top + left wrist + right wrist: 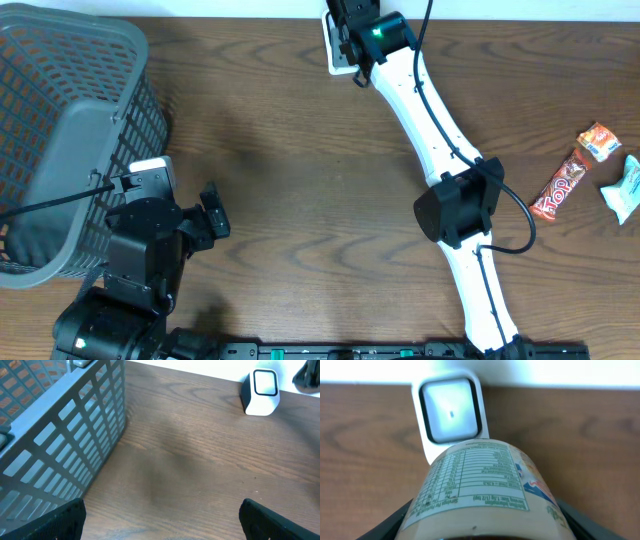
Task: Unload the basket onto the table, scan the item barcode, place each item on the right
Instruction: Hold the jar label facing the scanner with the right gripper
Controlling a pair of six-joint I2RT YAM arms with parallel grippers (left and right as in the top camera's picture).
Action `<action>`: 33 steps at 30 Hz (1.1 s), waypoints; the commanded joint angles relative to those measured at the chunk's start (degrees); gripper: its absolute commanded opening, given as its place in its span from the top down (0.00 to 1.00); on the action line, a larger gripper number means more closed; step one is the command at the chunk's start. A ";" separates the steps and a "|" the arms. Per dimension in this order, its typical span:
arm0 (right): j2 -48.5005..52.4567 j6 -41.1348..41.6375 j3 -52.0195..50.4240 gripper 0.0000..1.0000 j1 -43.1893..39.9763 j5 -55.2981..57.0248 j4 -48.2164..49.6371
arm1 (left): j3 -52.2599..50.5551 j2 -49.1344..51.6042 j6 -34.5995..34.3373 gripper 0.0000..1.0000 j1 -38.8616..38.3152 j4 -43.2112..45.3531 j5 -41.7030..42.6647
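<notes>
1. Between the fingers of the right gripper [350, 50] sits the jar [480, 490]. The gripper is clamped on it from both sides, so that arm has the item.
2. Straight ahead of that gripper, just past the jar's far end, is the white scanner [451, 412]. Its glass window faces back toward the jar, and in the wrist view the jar's top edge overlaps the scanner's lower corner. I can't tell if they touch.
3. The jar's long axis looks like it runs out from the gripper toward the scanner. The nutrition panel is on the side facing the wrist camera, and I can't see a barcode anywhere.
4. My guess is the next move is a roll about that axis, or a tilt, so the barcode faces the window instead of the jar's end.
5. Well away from the scanner, the left gripper [162, 530] has its fingers spread wide with nothing between them. It's parked beside the grey basket [70, 130], so the right arm is much the nearer one.
</notes>
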 commanded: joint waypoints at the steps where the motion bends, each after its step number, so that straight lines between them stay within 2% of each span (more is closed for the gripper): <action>1: 0.39 -6.54 -1.14 0.83 0.33 3.41 6.45 | 0.87 -0.04 -0.24 0.02 0.28 0.04 -0.52; 8: 0.39 -16.28 -12.00 0.77 0.33 3.06 26.49 | 0.87 -0.04 -0.24 0.02 0.28 0.02 -0.52; 12: 0.39 -18.67 -15.39 0.75 0.66 3.04 34.49 | 0.87 -0.04 -0.24 0.02 0.28 0.02 -0.52; 22: 1.05 -19.34 -17.90 0.71 0.37 3.04 45.09 | 0.87 -0.04 -0.24 0.02 0.28 0.02 -0.52; 33: 2.64 -20.41 -17.90 0.63 -0.11 3.04 48.39 | 0.87 -0.04 -0.24 0.02 0.28 0.02 -0.52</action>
